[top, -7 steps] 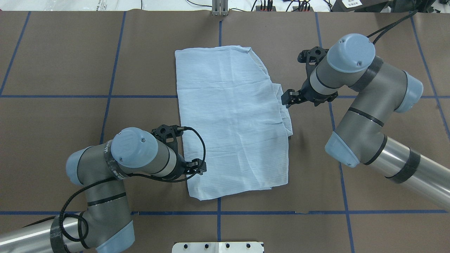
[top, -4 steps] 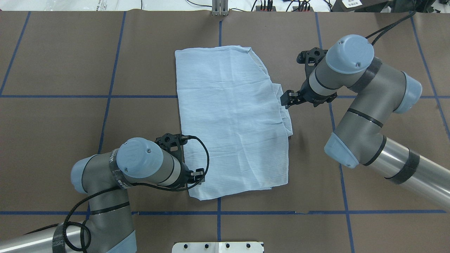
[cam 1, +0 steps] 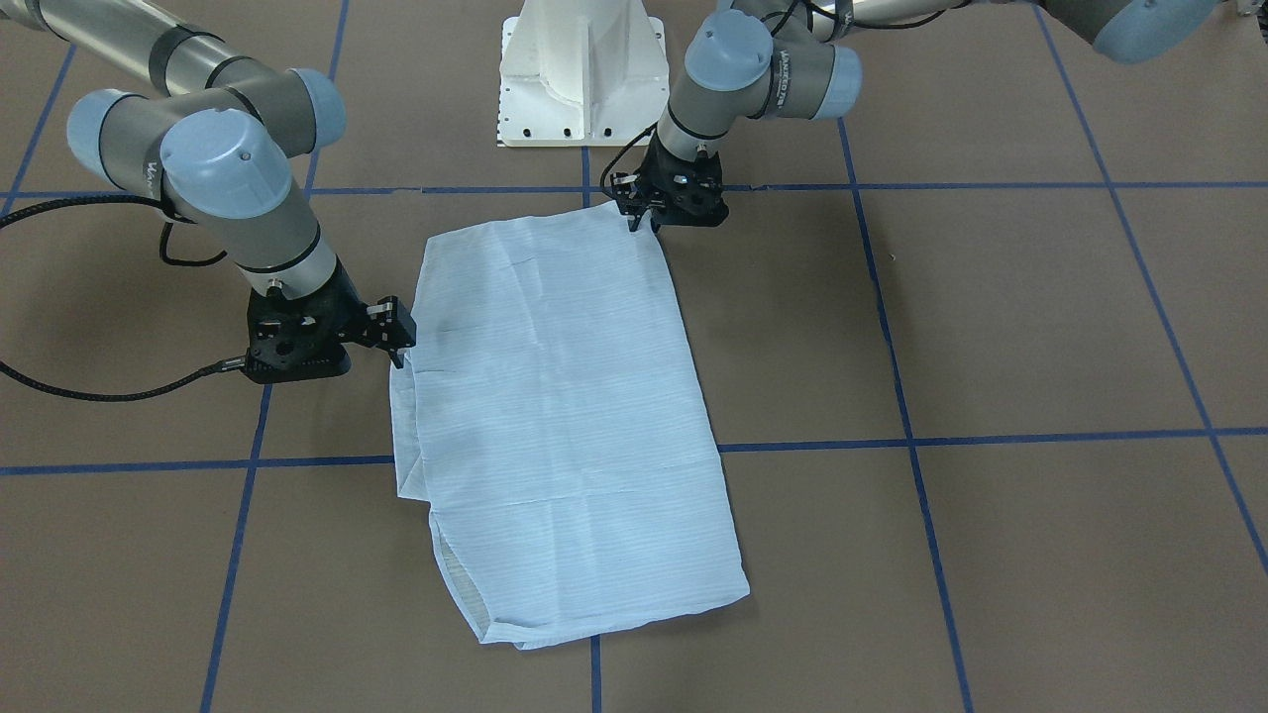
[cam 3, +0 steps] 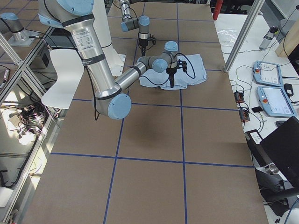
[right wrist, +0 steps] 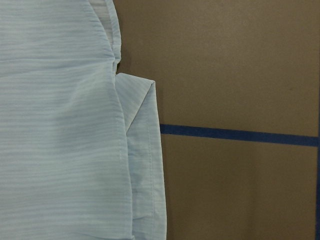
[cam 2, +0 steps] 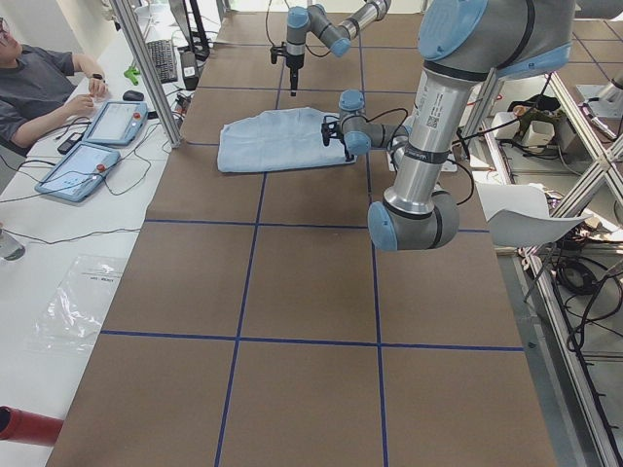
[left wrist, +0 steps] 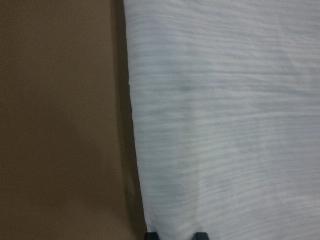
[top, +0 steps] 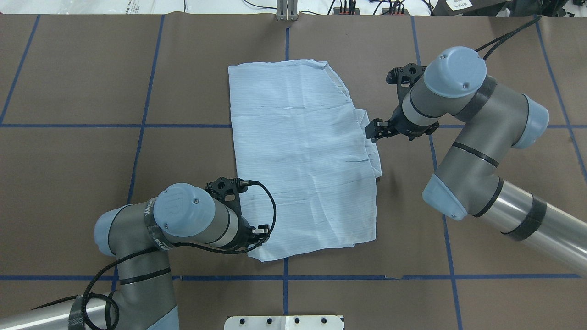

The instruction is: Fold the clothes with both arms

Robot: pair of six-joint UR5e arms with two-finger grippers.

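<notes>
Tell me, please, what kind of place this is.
Probably a robotics lab: a left arm and right arm over a shirt on a tape-gridded table, an operator sitting beside teach pendants.

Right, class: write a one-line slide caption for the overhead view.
Folded blue shirt, left gripper at its near corner, right gripper beside its side edge.

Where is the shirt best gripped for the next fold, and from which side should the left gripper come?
Probably at the shirt's corner nearest the robot on its left, beside the left gripper. The shirt lies flat and folded, so only its edges give a hold. Come from the left, outside the cloth, sliding one finger under the edge.
</notes>
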